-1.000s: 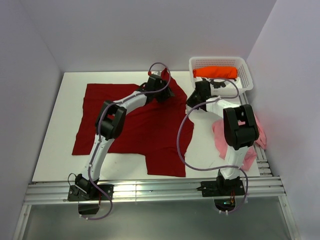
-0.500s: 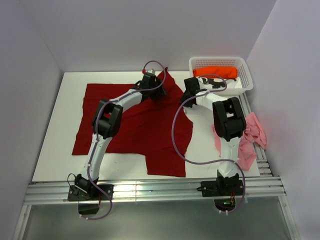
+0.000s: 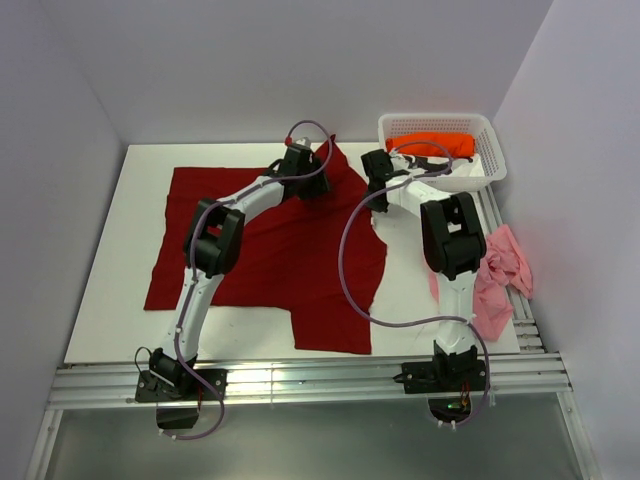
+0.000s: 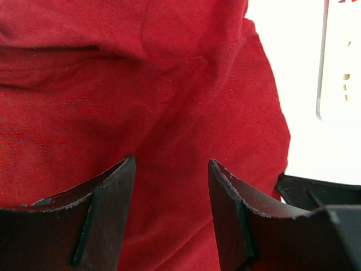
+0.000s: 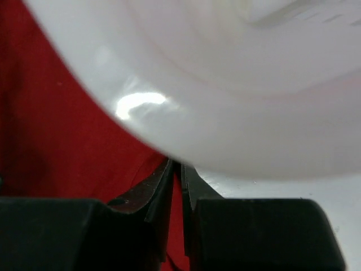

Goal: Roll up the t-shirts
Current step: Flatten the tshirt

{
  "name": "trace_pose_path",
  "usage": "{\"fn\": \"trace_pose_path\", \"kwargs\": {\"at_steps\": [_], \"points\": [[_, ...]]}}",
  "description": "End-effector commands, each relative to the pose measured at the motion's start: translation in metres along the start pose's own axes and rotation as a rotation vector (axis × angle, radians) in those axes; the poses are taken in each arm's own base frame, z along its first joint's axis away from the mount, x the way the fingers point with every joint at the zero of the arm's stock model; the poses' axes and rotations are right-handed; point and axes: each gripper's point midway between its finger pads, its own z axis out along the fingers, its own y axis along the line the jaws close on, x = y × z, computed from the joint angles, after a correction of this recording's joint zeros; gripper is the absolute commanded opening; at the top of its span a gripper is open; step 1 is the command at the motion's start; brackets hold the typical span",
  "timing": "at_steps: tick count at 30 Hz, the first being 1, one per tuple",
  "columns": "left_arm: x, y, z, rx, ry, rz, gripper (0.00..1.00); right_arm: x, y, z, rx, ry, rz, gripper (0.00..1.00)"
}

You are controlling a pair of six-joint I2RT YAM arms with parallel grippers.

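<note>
The dark red shirt is spread across the worktop, running left and nearward from 2 claws at its far right corner. The left claw is held apart above the cloth, and the right claw is pinched on its edge.

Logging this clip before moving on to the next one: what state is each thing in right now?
dark red cotton t-shirt: spread flat, unrolled.
pale pink cotton t-shirt: crumpled heap, unrolled.
white plastic lattice basket: upright, holding two shirts.
bright orange cotton t-shirt: rolled, lying in the basket.
left gripper: open over red cloth.
right gripper: pinched shut on the red shirt's edge.
</note>
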Motion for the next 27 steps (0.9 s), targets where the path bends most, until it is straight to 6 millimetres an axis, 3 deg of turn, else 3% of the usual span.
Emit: {"fn": "trace_pose_path", "kwargs": {"at_steps": [1, 6, 12, 19, 27], "points": [[-0.020, 0.002, -0.010, 0.003, -0.029, 0.001, 0.60, -0.032, 0.007, -0.029, 0.028, -0.130, -0.041, 0.17], [-0.023, -0.001, -0.013, 0.007, -0.030, 0.007, 0.60, -0.035, 0.026, -0.055, -0.010, -0.217, -0.101, 0.23], [-0.031, -0.003, -0.017, -0.002, -0.047, 0.021, 0.60, -0.030, 0.038, -0.071, -0.107, -0.239, -0.116, 0.27], [-0.034, 0.008, -0.010, -0.028, -0.032, 0.003, 0.60, -0.012, 0.034, -0.052, -0.063, -0.158, -0.139, 0.20], [-0.036, 0.046, -0.010, -0.099, -0.022, -0.032, 0.60, 0.011, 0.030, -0.027, -0.020, -0.069, -0.149, 0.08]]}}
